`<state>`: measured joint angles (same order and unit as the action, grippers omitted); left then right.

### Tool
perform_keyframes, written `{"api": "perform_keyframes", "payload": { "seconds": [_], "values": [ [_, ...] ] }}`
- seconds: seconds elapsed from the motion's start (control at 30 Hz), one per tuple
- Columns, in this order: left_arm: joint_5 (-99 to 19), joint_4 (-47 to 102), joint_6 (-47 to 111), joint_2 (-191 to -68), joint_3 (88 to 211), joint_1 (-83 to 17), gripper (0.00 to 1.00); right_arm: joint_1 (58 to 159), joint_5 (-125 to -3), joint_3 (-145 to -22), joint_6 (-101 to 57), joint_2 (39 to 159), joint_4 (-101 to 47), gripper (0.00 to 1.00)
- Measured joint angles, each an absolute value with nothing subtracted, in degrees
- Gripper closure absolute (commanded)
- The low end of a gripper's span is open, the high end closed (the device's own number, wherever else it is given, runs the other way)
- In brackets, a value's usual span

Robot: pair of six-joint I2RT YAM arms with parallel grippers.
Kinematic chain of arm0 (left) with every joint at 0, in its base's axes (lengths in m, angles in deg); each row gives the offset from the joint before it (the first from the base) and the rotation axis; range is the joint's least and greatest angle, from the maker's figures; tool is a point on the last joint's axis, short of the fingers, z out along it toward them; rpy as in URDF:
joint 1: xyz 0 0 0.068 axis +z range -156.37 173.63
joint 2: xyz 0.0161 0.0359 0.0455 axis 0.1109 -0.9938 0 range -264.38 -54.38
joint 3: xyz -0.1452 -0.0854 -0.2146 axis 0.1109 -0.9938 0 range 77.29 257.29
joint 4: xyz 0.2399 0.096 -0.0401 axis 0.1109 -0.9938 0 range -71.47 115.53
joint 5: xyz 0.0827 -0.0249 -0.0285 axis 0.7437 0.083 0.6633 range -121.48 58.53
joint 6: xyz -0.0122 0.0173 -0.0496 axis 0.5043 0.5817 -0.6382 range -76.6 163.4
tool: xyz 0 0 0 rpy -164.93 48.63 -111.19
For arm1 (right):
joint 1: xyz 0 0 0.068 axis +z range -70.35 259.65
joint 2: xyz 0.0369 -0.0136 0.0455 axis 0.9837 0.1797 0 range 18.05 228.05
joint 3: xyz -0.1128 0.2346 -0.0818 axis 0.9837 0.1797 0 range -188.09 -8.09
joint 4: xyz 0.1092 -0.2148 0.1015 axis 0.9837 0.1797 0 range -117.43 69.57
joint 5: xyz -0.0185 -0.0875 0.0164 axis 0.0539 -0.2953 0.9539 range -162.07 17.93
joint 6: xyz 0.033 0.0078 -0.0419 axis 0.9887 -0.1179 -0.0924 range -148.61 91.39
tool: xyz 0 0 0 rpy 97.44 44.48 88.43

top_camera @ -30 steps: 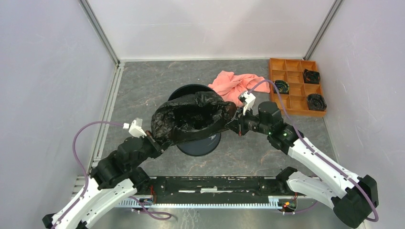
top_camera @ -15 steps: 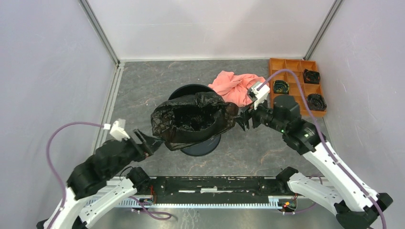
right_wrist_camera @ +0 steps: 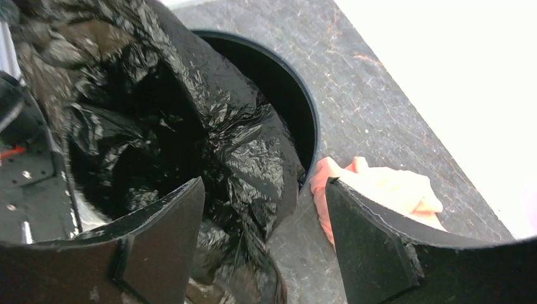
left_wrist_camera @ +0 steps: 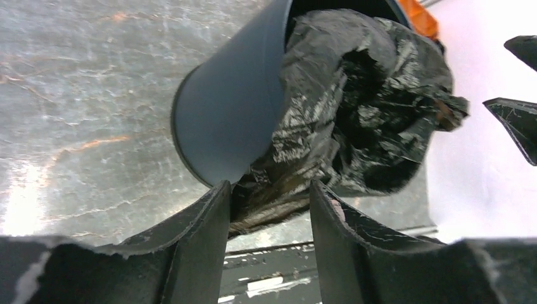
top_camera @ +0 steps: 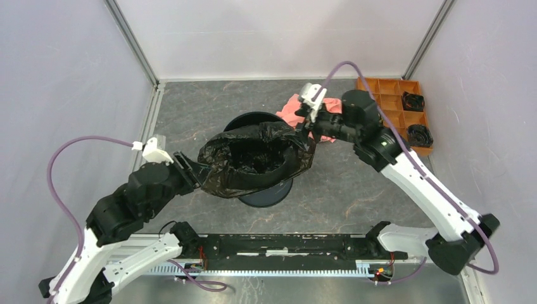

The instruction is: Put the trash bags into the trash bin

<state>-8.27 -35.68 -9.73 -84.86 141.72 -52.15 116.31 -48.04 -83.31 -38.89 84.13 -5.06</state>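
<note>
Thin glossy black plastic bag (top_camera: 253,161) is half in the dark navy cylindrical bin (left_wrist_camera: 228,120), slumped over its 7 o'clock rim, mid tabletop (top_camera: 190,107). L end effector (left_wrist_camera: 269,193) at 8 o'clock is released w/ the bag edge btwn its fingers. R end effector (right_wrist_camera: 265,187) at 2 o'clock is spread wide too.

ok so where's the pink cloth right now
In the top view the salmon-pink cloth lies on the table at back right, between the trash bin and the orange tray, partly hidden under the right gripper.
</note>
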Motion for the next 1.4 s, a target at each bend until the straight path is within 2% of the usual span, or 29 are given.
{"api": "perform_keyframes", "payload": {
  "seconds": [0.1,0.37,0.53,0.6,0.77,0.9,1.03,1.1,1.23,1.4],
  "values": [
    [-5.8,-35.7,-8.8,-87.4,141.7,-52.3,0.54,119.0,-50.8,-84.2,-44.0,88.2,-4.1,0.22],
    [-0.8,-35.3,-4.5,-94.6,143.0,-52.3,0.56,131.7,-66.3,-85.8,-56.5,94.7,-1.8,0.12],
    [-0.1,-33.9,-2.5,-99.5,143.4,-52.1,0.56,136.7,-79.9,-85.8,-61.4,98.6,-3.8,0.12],
    [-0.1,-33.5,-1.8,-100.6,143.4,-51.6,0.56,137.8,-84.3,-85.8,-62.7,99.9,-5.1,0.19],
    [-1.9,-31.8,0.3,-100.9,143.4,-48.3,0.59,138.1,-92.1,-85.8,-63.9,101.5,-9.1,0.56],
    [-8.6,-28.9,3.0,-102.0,143.1,-39.0,0.59,137.2,-93.0,-85.8,-61.6,100.9,-13.8,0.81],
    [-15.3,-26.6,6.2,-103.7,142.6,-32.5,0.57,132.0,-85.0,-85.9,-54.4,99.7,-16.3,0.84],
    [-18.1,-25.8,7.4,-104.8,142.5,-31.0,0.56,126.7,-78.1,-86.2,-49.3,99.5,-16.8,0.90],
    [-22.4,-24.4,9.2,-105.6,141.8,-28.8,0.51,117.8,-66.0,-91.5,-40.2,102.4,-15.5,0.95],
    [-24.3,-22.8,10.8,-105.0,141.6,-27.8,0.58,111.8,-51.0,-98.6,-29.2,109.6,-15.7,0.96]
  ]
}}
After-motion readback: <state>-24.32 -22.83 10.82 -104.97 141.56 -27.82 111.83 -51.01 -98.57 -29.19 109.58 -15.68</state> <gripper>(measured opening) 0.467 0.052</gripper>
